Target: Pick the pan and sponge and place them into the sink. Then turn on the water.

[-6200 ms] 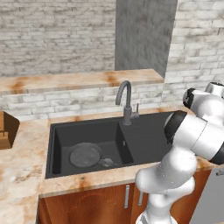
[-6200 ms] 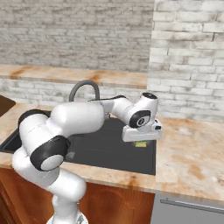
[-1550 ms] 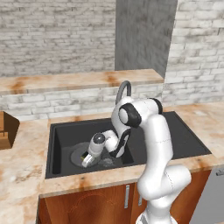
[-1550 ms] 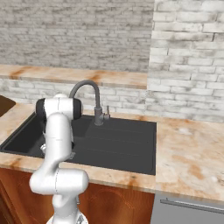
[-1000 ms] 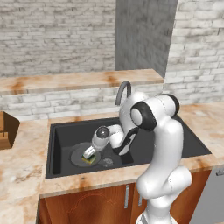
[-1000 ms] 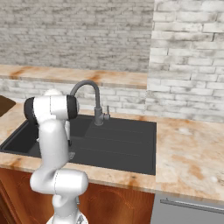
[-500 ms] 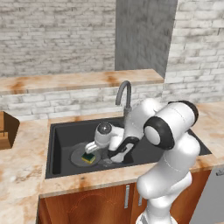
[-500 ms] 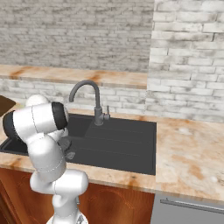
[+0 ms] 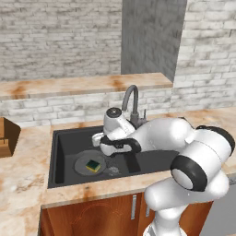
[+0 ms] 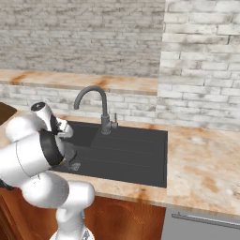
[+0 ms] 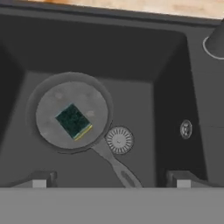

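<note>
The sponge lies in the pan in the sink. The gripper hangs above, jaws spread and empty. The pan's handle runs off the hand view's bottom edge.

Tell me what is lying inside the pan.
The sponge, green side up, lies inside the pan, which sits on the floor of the sink beside the drain. The patch of pan floor under the sponge is covered.

We see a pale brick wall at twelve o'clock, marbled stone counter and wooden cabinet doors at six.
</note>
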Robot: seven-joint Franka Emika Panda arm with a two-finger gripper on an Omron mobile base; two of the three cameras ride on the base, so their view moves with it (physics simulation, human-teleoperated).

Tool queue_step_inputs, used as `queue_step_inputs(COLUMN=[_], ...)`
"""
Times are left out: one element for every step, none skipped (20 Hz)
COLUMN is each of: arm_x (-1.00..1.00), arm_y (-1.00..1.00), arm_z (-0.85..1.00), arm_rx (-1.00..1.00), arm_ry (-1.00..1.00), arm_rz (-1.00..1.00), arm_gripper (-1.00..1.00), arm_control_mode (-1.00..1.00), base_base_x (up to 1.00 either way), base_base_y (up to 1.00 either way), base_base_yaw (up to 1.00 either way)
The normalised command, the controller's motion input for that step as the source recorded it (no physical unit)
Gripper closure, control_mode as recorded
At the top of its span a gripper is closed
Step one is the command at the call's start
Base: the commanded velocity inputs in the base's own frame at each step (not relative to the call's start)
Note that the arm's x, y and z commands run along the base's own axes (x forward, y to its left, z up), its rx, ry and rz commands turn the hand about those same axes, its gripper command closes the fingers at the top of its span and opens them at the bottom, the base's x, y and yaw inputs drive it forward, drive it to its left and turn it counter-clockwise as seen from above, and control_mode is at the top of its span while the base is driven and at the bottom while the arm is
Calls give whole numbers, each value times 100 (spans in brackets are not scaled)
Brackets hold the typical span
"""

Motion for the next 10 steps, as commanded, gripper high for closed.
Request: queue_step_inputs(arm_x=[-18, -44, -75, -55, -59, -54, -48, -52, -61, -68], arm_y=[0, 0, 0, 0, 0, 0, 0, -5, -45, -51], arm_z=[100, 100, 46, 0, 0, 0, 19, 45, 60, 61], arm_rx=[0, 0, 0, 0, 0, 0, 0, 3, 16, 19], arm_ry=[5, 0, -1, 0, -5, -1, -1, -11, -16, -15], arm_rz=[-15, -10, -17, -23, -21, -16, -11, -8, -22, -23], arm_gripper=[-100, -100, -100, -100, -100, -100, -100, -100, -100, -100], arm_control_mode=[-100, -100, -100, -100, -100, -100, -100, -100, -100, -100], base_base_x=[0, 0, 0, 0, 0, 0, 0, 0, 0, 0], base_base_y=[0, 0, 0, 0, 0, 0, 0, 0, 0, 0], base_base_yaw=[0, 0, 0, 0, 0, 0, 0, 0, 0, 0])
